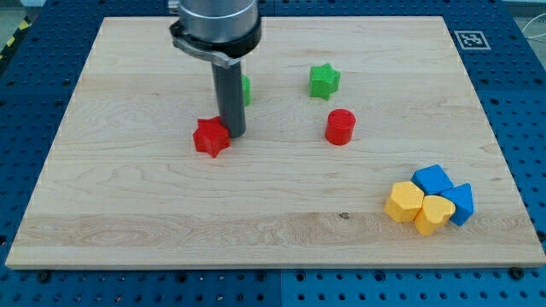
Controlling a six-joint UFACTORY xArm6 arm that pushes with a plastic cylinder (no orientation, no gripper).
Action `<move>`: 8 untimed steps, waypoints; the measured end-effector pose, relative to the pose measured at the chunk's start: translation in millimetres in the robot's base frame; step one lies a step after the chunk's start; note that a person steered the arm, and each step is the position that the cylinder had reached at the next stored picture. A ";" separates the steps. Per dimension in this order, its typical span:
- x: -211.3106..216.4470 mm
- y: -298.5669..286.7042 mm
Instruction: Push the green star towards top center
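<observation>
I have no jaws to open or shut, only a rod, and my tip (235,134) rests on the wooden board (128,213) just right of the red star (211,137), about touching it. The green star (323,81) sits well apart toward the view's upper right, above the red cylinder (339,127). A green block (246,89) hides partly behind my rod; two blue blocks (444,192) and two yellow blocks (415,205) cluster at lower right.
</observation>
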State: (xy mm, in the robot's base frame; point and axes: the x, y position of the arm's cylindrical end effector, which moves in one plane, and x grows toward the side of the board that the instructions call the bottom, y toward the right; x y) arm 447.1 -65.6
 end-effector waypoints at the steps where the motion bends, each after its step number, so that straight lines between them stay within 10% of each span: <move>1: -6.9 12.3; 8: -98.9 112.9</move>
State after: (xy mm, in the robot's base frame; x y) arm 348.2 47.3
